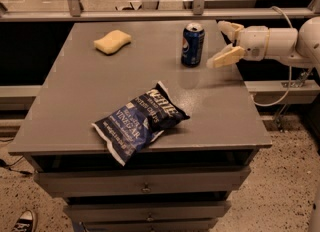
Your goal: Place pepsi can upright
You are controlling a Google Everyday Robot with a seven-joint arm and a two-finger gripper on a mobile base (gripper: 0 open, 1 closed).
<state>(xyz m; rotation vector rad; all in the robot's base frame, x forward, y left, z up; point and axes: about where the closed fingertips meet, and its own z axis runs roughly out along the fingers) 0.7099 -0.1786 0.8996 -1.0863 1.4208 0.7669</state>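
Closest to us, at 6 o'clock on the bench [90,91], lies a dark blue bag [140,121]. It lies flat and crinkled, and one corner hangs over the front edge. It is well apart from everything else.

Further back, at about 1 o'clock on the bench, is the can [192,44]. It stands straight up on its bottom, and its silver top faces up. Its long side runs up and down. Nothing touches it.

Just beside the can is the pincer [216,45]. The can is at 9 o'clock from the pincer. There is a small gap between them. The two fingers [227,56] are spread apart and hold nothing. The open side points at the can. The white arm [280,41] comes in from 3 o'clock, past the right edge of the bench. It is the only arm, so it is the one for the job.

At about 11 o'clock, well apart from the can, sits a yellow sponge [112,41].

The can looks put down the right way, so I think the job is nearly done. I think the pincer should next pull straight away toward 3 o'clock. If it swings to 9 o'clock, it could knock the can over.
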